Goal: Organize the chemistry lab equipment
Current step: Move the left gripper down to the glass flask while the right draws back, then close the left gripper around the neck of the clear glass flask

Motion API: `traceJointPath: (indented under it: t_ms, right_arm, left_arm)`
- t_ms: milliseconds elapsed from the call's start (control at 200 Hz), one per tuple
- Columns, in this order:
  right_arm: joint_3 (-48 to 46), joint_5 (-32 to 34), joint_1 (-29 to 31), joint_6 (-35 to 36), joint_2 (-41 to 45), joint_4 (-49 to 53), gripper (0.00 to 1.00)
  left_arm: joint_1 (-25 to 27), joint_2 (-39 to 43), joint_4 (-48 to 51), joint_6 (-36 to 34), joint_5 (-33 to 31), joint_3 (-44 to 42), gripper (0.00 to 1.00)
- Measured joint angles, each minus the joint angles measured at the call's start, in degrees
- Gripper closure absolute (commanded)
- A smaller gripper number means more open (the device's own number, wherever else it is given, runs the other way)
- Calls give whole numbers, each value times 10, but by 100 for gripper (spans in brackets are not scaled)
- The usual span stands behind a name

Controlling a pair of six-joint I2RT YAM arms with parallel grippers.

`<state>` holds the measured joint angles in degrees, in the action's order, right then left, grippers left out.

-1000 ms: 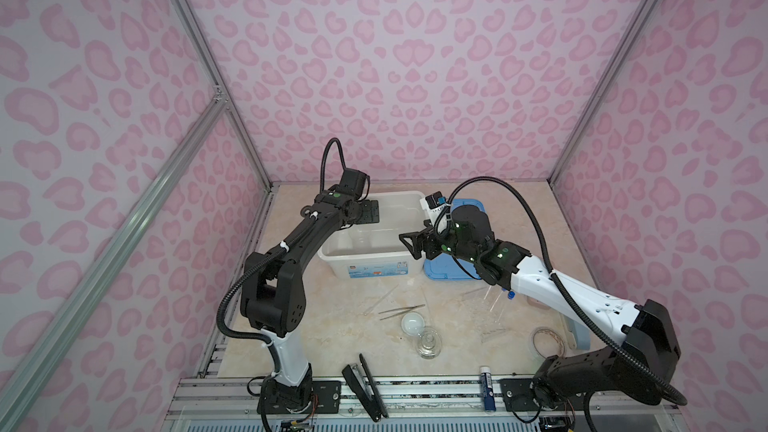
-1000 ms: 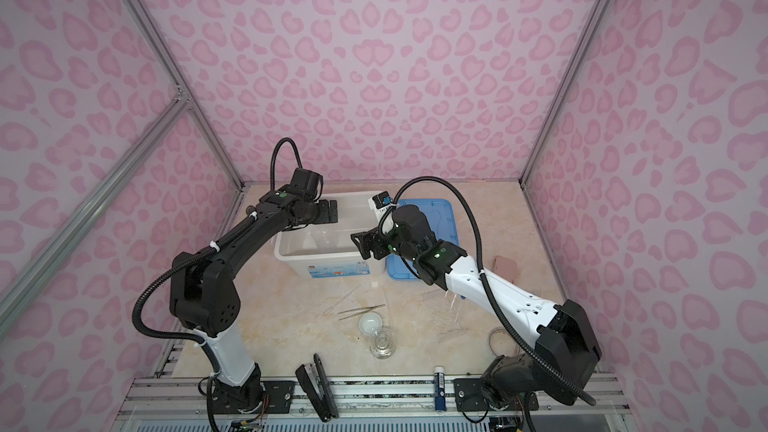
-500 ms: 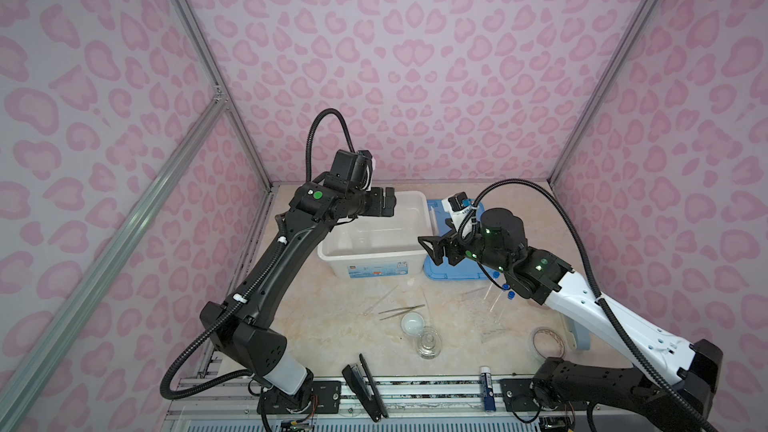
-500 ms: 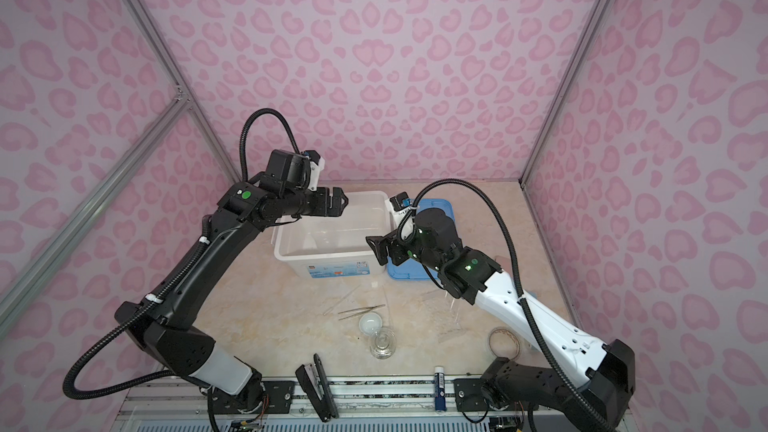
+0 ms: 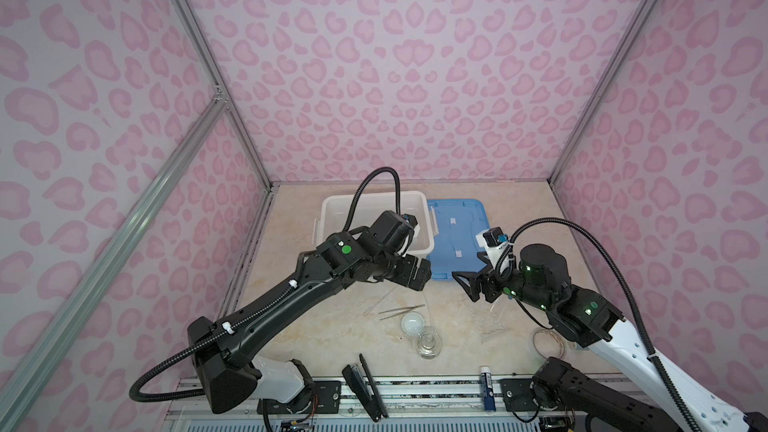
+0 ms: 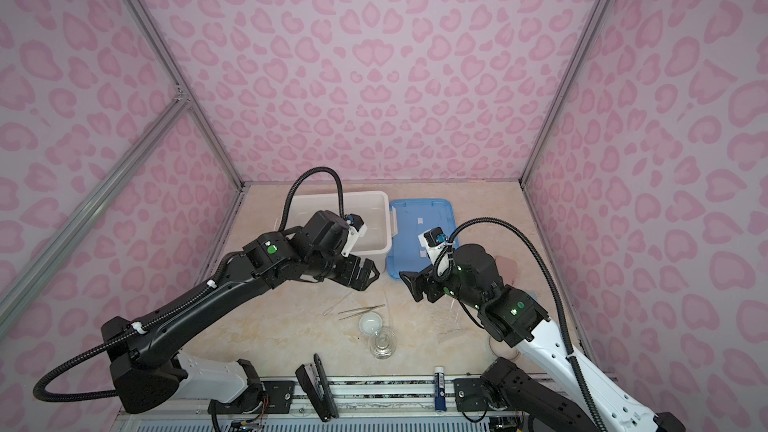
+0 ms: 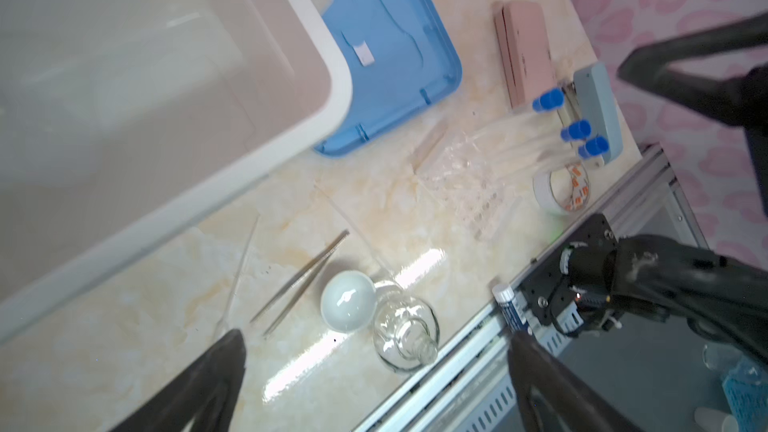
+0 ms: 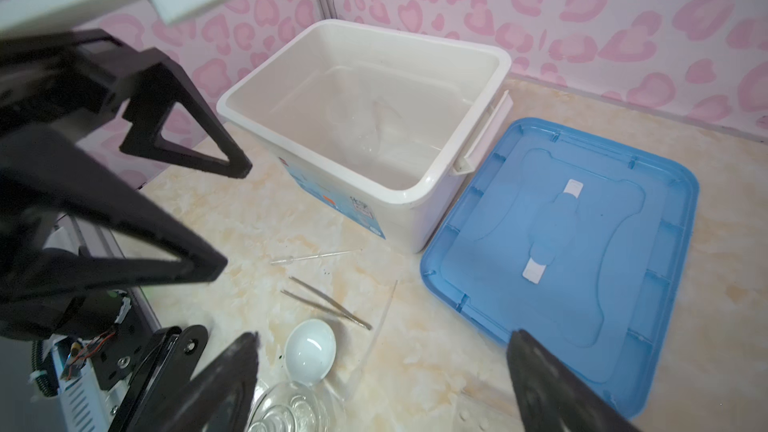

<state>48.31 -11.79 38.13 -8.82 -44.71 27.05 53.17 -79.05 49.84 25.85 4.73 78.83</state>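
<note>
A white domed piece lies on the table beside a small clear glass flask. Metal tweezers and thin clear droppers lie just behind them. Three blue-capped tubes and a clear rack lie further right. My left gripper hangs open and empty above the table in front of the white bin. My right gripper faces it, also open and empty.
A blue lid lies flat to the right of the bin, and faint clear glassware lies inside the bin. A black stapler and a blue-and-white stick sit at the front rail. A tape roll and a pink box are at the right.
Both arms have drawn back from the bin toward the front. The left gripper has come from over the bin to above the table before it, and the right gripper has shifted right.
</note>
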Motion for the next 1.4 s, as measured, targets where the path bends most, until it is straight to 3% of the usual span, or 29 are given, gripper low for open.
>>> traceJointPath:
  t_ms: [200, 300, 450, 730, 1085, 1400]
  right_arm:
    - [-21, -2, 0, -7, 28, 31, 2]
    - [-21, 3, 0, -13, 25, 45, 2]
    - [-19, 12, 4, -13, 34, 50, 2]
    - [-41, 35, 16, -18, 79, 39, 2]
    - [-41, 47, 19, -21, 71, 39, 2]
    - [-41, 58, 19, -20, 70, 37, 2]
  left_arm:
    - [131, -23, -88, 55, -48, -118, 2]
    - [165, -40, -126, 85, -77, -176, 1]
    - [213, -82, -157, 106, -124, -180, 1]
    - [231, -120, -189, 143, -157, -202, 2]
    - [244, -163, -196, 152, -170, -190, 15]
    - [250, -184, -181, 161, -181, -182, 12]
